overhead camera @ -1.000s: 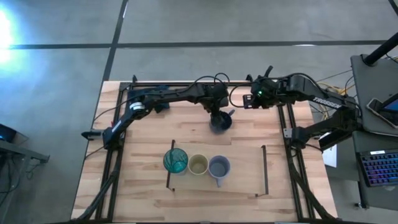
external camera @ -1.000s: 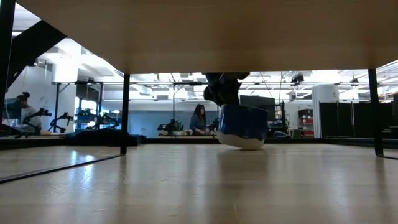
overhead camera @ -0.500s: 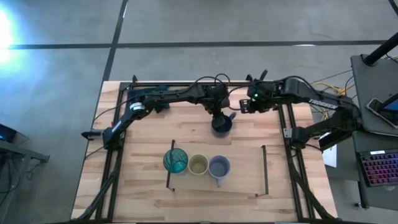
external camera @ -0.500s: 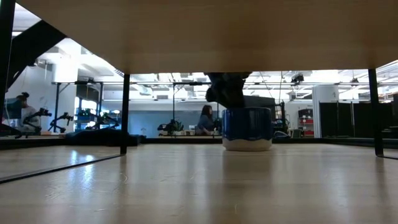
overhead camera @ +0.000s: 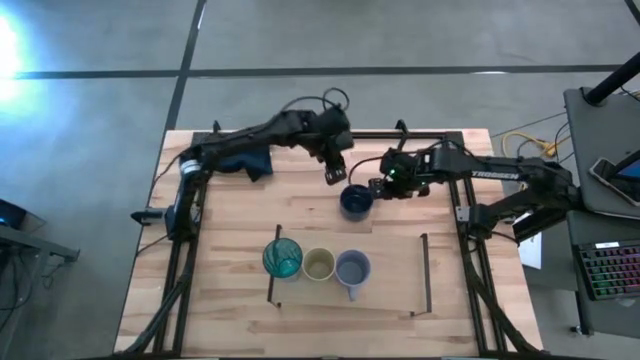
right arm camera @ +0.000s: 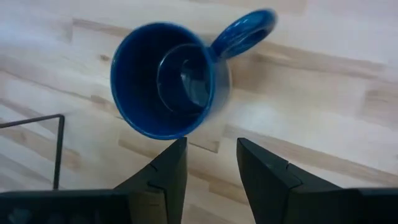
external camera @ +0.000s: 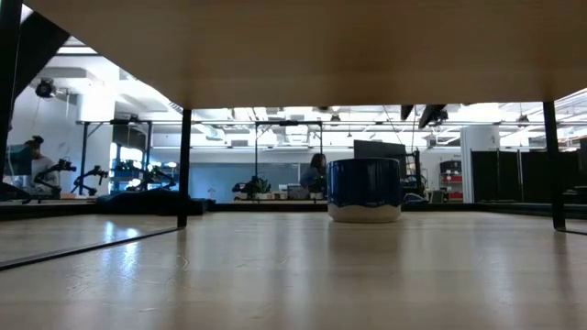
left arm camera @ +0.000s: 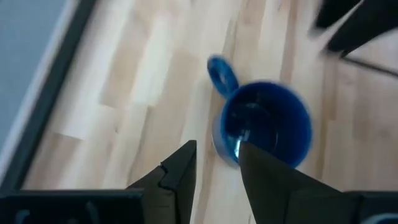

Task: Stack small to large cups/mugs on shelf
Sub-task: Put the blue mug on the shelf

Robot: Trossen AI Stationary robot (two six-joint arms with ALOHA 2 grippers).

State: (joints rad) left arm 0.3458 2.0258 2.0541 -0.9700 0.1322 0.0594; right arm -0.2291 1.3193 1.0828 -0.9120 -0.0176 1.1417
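Note:
The wide dark blue mug [overhead camera: 355,201] stands upright on its base on the tabletop, behind the shelf [overhead camera: 395,285]; it also shows in the low view [external camera: 364,190]. Its handle [left arm camera: 222,73] points toward the far right. My left gripper [overhead camera: 333,176] hovers open just beyond the mug, above it [left arm camera: 217,169]. My right gripper [overhead camera: 375,186] is open beside the mug's right, near the handle [right arm camera: 208,163]. The teal tumbler [overhead camera: 282,259], olive-tan cup [overhead camera: 319,265] and lavender-grey mug [overhead camera: 352,268] stand in a row on the shelf.
A dark blue cloth [overhead camera: 245,160] lies at the table's far left under my left arm. The shelf's black rails [overhead camera: 425,272] stand at its two short ends. Bare board lies to the right of the lavender-grey mug. People and equipment show in the room behind [external camera: 316,174].
The dark blue mug, tilted a second ago, has been set down upright on the table. My left gripper has let go of it, risen and drawn back toward the far left. My right gripper has moved left and nearer, toward the mug's handle side.

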